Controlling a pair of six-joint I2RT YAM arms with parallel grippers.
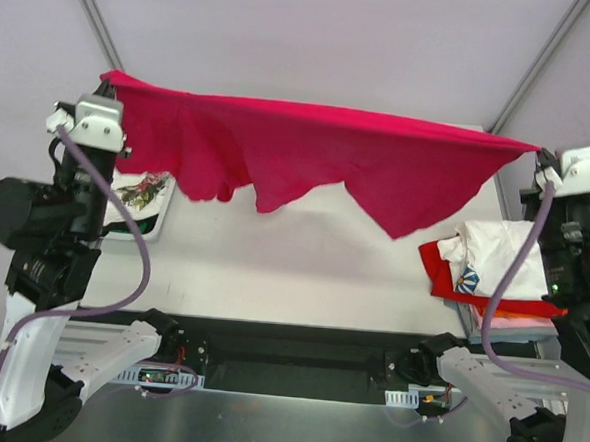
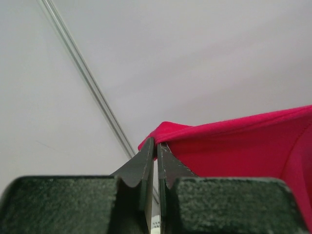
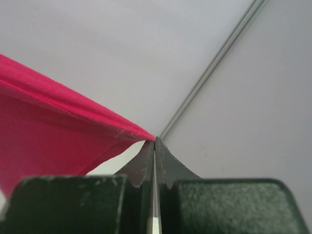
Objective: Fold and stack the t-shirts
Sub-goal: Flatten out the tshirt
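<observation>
A plain crimson-magenta t-shirt (image 1: 310,147) hangs stretched in the air between both grippers, its lower edge drooping over the table. My left gripper (image 1: 111,82) is shut on its left corner; the left wrist view shows the cloth (image 2: 234,146) pinched at the gripper's tips (image 2: 156,144). My right gripper (image 1: 542,154) is shut on the right corner; the right wrist view shows the cloth (image 3: 53,126) running into the tips (image 3: 154,141). A pile of white printed and red t-shirts (image 1: 493,263) lies at the right. A white basket of unfolded t-shirts stands at the left.
The white table (image 1: 302,272) spreads under the hanging shirt. Both arm bases sit at the near edge, with purple cables (image 1: 137,261) looping beside them. Grey walls with corner seams (image 1: 92,18) stand behind.
</observation>
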